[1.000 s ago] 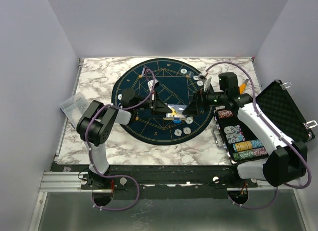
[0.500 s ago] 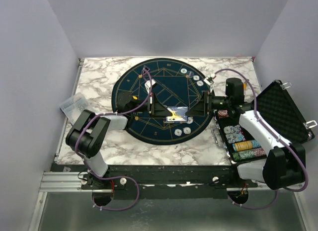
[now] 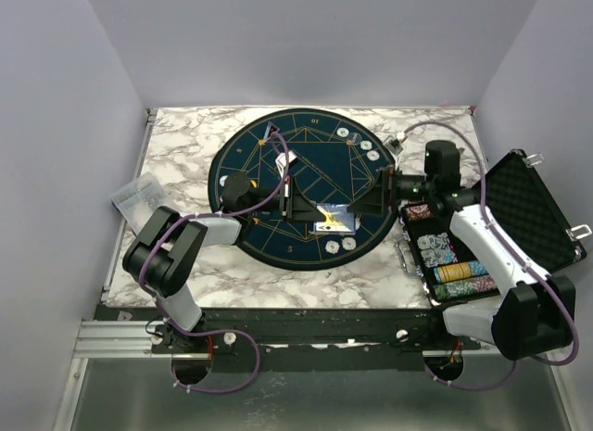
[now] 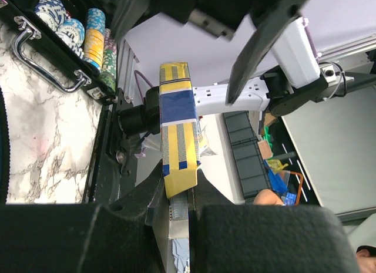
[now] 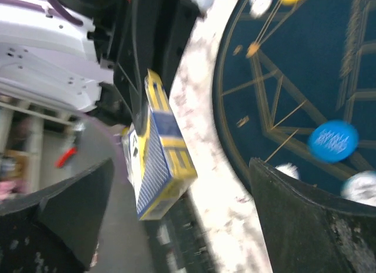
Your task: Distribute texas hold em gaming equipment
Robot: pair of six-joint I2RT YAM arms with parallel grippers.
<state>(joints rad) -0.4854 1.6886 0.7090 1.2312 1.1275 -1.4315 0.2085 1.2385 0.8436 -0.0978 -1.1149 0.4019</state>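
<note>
A yellow and blue box of playing cards (image 3: 332,213) hangs above the middle of the round dark mat (image 3: 306,171). My left gripper (image 3: 298,201) is shut on one end of it. In the left wrist view the box (image 4: 179,126) sticks out from between the jaws of the left gripper (image 4: 176,194). My right gripper (image 3: 371,196) faces the box from the right, open and apart from it. Seen from the right wrist, the box (image 5: 164,158) floats ahead of the right gripper (image 5: 181,170). Whitish chips (image 3: 368,145) and a blue button disc (image 5: 333,140) lie on the mat.
An open black case (image 3: 523,204) stands at the right edge with stacks of chips (image 3: 454,269) in its tray. A clear plastic bag (image 3: 139,195) lies on the marble table (image 3: 176,144) at the left. Both forearms reach over the mat.
My right gripper has drawn back a little to the right, away from the box. The left elbow has swung down and left while the box stayed over the mat's middle.
</note>
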